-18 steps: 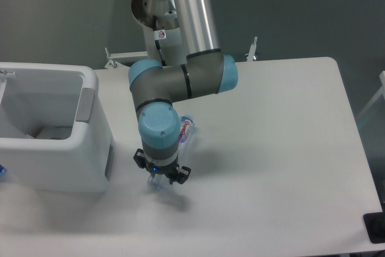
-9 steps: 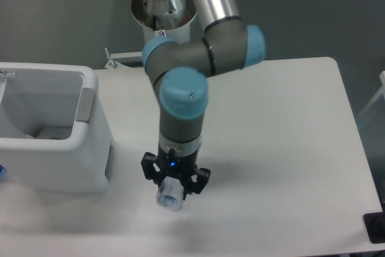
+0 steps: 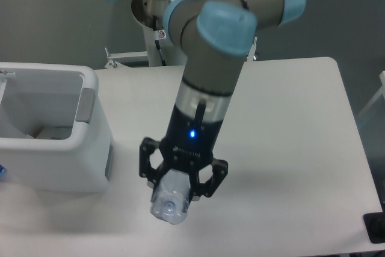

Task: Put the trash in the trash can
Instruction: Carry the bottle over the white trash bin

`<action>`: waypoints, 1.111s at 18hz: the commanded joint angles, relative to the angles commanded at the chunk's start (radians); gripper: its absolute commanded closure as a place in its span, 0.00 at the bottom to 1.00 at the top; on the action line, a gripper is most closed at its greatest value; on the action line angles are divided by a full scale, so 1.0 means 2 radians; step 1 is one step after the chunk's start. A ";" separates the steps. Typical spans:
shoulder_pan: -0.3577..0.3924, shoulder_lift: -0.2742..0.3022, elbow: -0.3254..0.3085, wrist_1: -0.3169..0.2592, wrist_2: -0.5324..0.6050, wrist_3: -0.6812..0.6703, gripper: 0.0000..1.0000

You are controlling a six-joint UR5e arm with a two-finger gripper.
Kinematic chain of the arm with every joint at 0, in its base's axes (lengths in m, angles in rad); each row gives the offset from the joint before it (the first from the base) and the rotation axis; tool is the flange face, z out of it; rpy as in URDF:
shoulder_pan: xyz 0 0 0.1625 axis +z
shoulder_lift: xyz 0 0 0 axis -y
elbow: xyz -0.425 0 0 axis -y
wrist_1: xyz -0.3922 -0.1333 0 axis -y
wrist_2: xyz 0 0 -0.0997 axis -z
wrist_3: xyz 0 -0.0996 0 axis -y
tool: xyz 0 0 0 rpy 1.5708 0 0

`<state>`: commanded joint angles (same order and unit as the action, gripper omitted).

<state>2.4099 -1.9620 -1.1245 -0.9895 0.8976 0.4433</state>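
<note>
claw (image 3: 175,192): clamped on bottle (image 3: 171,203) | bin (image 3: 90,148): apart | risk: slick, off-centre bottle slips during carry

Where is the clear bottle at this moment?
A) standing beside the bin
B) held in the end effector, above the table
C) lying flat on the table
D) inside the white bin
B: the end effector is closed around the bottle, to the right of the trash can.

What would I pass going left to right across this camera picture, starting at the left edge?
White trash can → gripper, its jaws closed on the clear bottle → bare stretch of white table → a dark object at the lower right edge, too cropped to identify.
</note>
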 joint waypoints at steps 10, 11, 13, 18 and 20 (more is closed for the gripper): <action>-0.037 0.039 -0.011 0.007 -0.095 -0.008 0.57; -0.042 0.042 -0.016 0.007 -0.094 -0.008 0.57; -0.058 0.055 -0.034 0.007 -0.094 -0.011 0.57; -0.085 0.071 -0.067 0.008 -0.094 -0.008 0.57; -0.097 0.071 -0.067 0.008 -0.092 -0.007 0.56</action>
<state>2.2167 -1.8193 -1.2594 -0.9741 0.7133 0.4295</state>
